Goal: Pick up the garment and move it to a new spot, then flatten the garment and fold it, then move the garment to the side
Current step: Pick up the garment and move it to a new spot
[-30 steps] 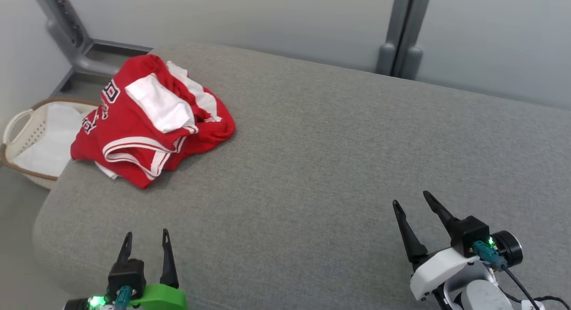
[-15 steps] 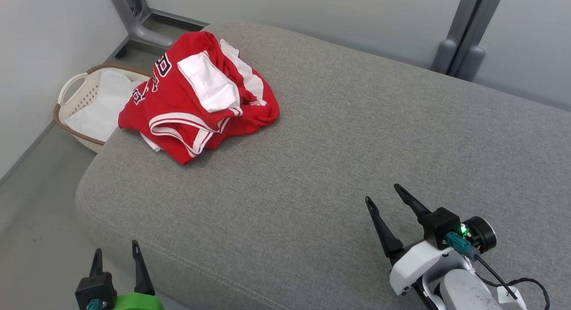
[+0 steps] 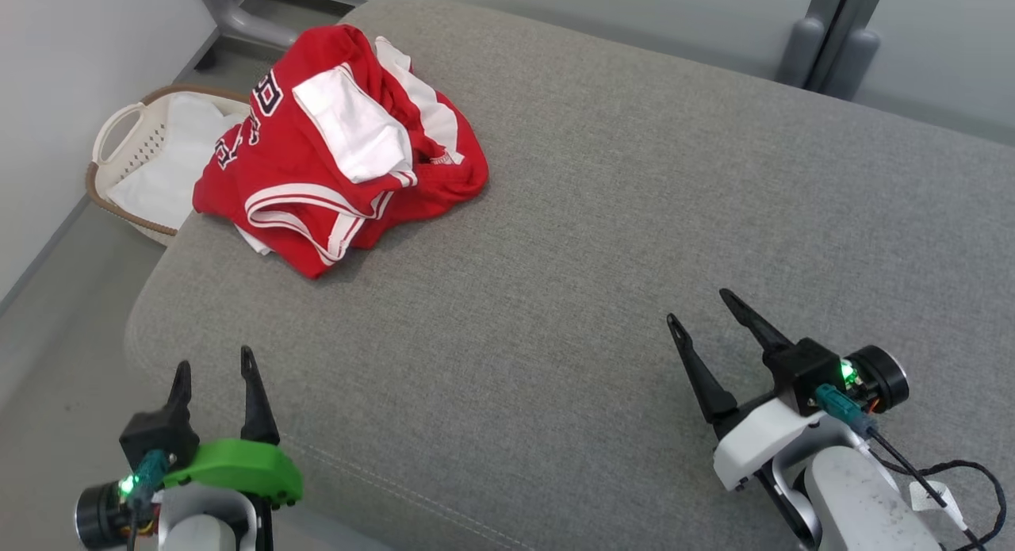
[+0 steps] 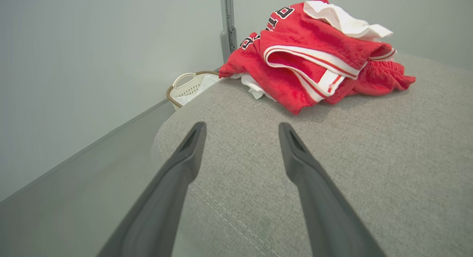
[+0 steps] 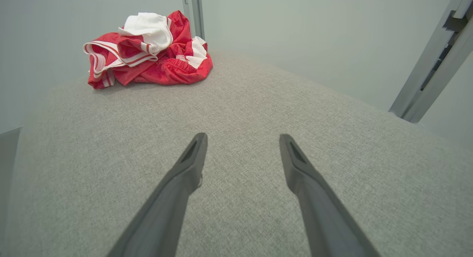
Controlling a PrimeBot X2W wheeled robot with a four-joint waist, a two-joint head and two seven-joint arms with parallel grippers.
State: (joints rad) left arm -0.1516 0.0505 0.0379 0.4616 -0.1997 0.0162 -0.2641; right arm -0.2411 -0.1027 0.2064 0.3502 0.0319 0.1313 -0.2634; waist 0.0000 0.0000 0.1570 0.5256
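Note:
A red garment (image 3: 333,147) with white stripes and dark lettering lies crumpled at the far left corner of the grey cushioned surface (image 3: 603,218). It also lies ahead of the fingers in the left wrist view, garment (image 4: 314,53), and far off in the right wrist view, garment (image 5: 147,50). My left gripper (image 3: 214,365) stands open over the surface's near left edge, well short of the garment. Over the near right part my right gripper (image 3: 699,307) is open too, with nothing between its fingers.
A cream laundry basket (image 3: 119,139) with white cloth inside sits on the floor beside the surface's left end, behind the garment. Grey metal posts (image 3: 829,28) rise beyond the far edge. The floor (image 3: 47,361) drops away left of my left gripper.
The head camera has swung, shifting the whole picture right and up. Both grippers sit a little higher in the picture now and stay open. The garment lies as before.

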